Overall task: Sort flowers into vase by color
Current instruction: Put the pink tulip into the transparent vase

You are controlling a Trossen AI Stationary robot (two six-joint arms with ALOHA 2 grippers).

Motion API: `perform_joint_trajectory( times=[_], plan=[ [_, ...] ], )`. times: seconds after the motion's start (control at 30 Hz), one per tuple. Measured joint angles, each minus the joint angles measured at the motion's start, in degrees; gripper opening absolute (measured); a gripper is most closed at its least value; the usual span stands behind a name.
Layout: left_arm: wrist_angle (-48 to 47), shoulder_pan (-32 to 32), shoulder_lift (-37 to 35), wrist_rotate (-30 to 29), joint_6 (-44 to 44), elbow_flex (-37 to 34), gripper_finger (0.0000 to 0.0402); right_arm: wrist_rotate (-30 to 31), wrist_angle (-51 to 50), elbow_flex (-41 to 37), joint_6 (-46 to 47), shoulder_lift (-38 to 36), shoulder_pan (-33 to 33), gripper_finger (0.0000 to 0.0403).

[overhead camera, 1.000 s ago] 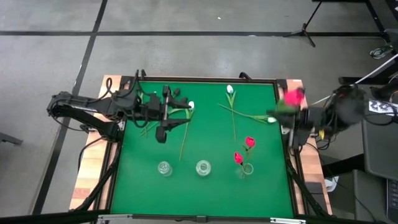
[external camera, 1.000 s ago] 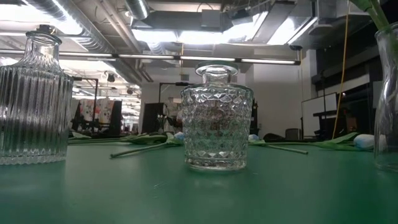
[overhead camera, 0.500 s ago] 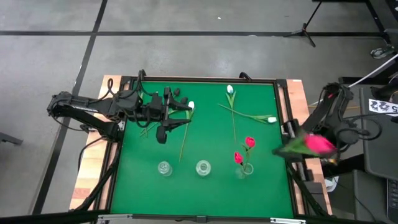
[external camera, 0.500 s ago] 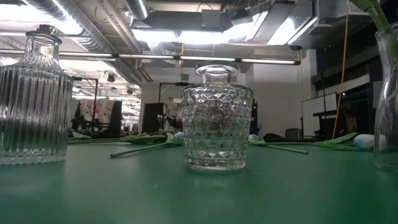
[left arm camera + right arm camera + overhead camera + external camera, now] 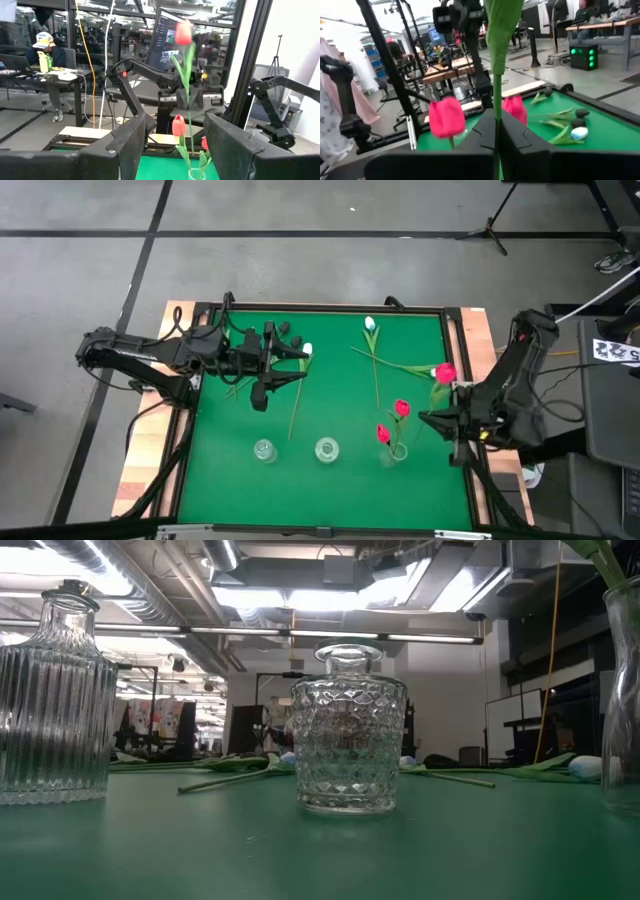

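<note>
Green table [image 5: 230, 480]: three glass vases in a row along the near edge, the left vase [image 5: 264, 450] and middle vase [image 5: 326, 449] empty, the right vase [image 5: 397, 451] holding two red tulips [image 5: 401, 408], so by my reckoning the sort is barely begun. Right gripper [image 5: 432, 420], just beside that right vase, fingers pinched on the stem of a third red tulip [image 5: 445, 373] held upright; left gripper [image 5: 300, 360] waits over the far-left pile of loose flowers [image 5: 290, 375], fingers spread. Still unsorted: the white tulips [image 5: 370, 325] lying at the far side (black ones too small to tell).
</note>
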Motion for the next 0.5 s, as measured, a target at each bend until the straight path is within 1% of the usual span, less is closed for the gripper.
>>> perform_joint_trajectory(
  times=[0.07,0.2,0.37,0.5],
  plan=[
    [0.01,0.0,0.0,-0.02,0.06,0.0,0.02,-0.38,0.17,-1.2,1.85,0.33,0.0,0.0001],
    [-0.03,0.07,0.0,-0.08,0.06,-0.02,0.02,-1.07,1.47,-1.44,1.25,2.35,-0.11,0.0001],
    [-1.56,0.07,0.0,-0.25,-0.03,-0.02,0.02,0.0,5.26,-1.44,-2.53,5.78,-0.11,0.0001],
    [-2.98,0.07,0.0,-0.28,-0.16,-0.02,0.02,-0.58,8.1,-1.44,-4.48,7.25,-0.17,0.0001]
  ],
)
